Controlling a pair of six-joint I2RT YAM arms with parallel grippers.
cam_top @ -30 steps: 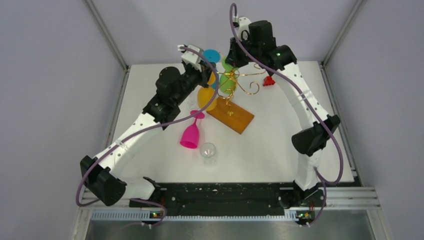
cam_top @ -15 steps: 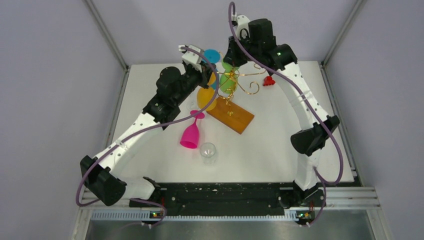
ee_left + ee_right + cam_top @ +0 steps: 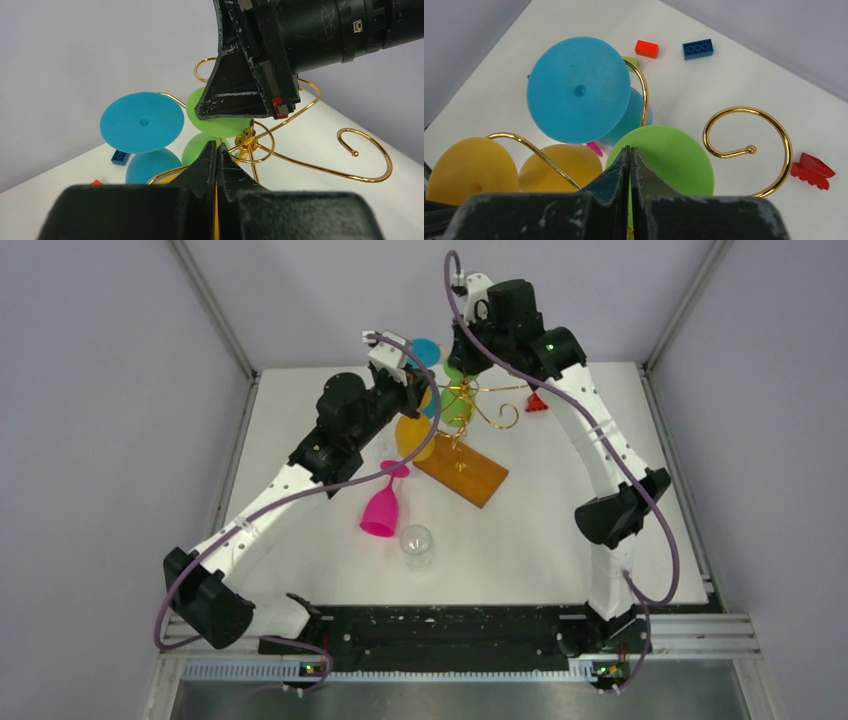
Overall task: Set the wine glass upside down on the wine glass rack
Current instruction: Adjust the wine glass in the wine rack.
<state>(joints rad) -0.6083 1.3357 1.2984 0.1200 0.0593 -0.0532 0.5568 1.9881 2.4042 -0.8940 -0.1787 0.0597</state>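
The wine glass rack is gold wire with curled arms on a wooden base. A blue glass and a green glass hang upside down on it. A yellow glass hangs bowl down at the rack's left, with a gold arm running between its foot and bowl. My left gripper is shut, with a yellow sliver of that foot between its fingers. My right gripper is shut, with its tips just over the green foot.
A pink glass lies on its side and a clear glass stands near it, both in front of the rack. Small red and blue bricks and a red piece lie behind the rack. Both arms crowd the rack top.
My right arm has shifted slightly left and back above the rack. My left gripper has stayed almost still at the rack with the yellow glass. The glasses on the table have not moved.
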